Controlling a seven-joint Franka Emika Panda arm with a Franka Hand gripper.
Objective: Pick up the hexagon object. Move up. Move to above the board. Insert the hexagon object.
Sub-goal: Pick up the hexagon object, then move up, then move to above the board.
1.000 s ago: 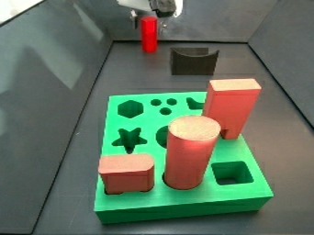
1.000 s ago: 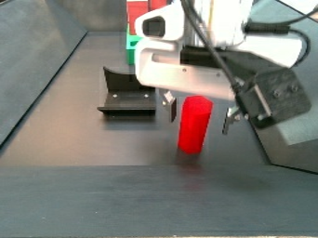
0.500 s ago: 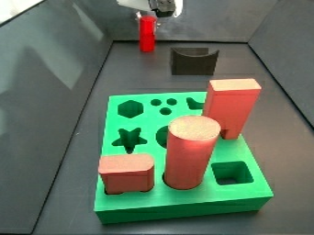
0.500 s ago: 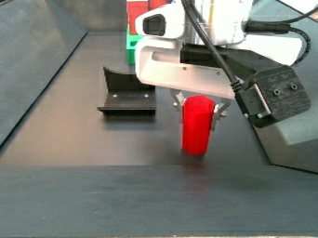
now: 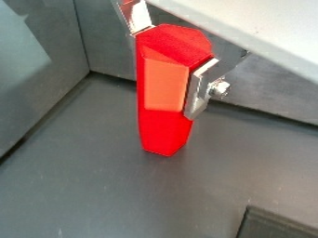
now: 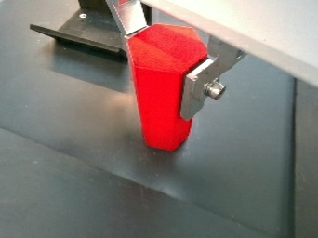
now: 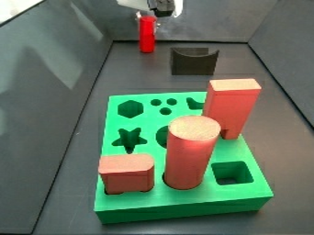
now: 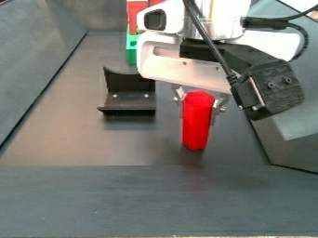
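The end effector (image 5: 170,58) squeezes the top of the hexagon object (image 5: 166,91), standing on the bench (image 5: 74,186) far from the board (image 7: 153,147); a loose grip could let it slip or tip

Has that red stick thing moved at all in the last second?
Yes. In a side view the hexagon object, clamped in the gripper, has shifted slightly away from the fixture and its base sits a little higher in the picture than before.

In a side view the gripper (image 7: 150,7) is cut off by the frame edge. The gripper body hides most of the board (image 8: 130,44).
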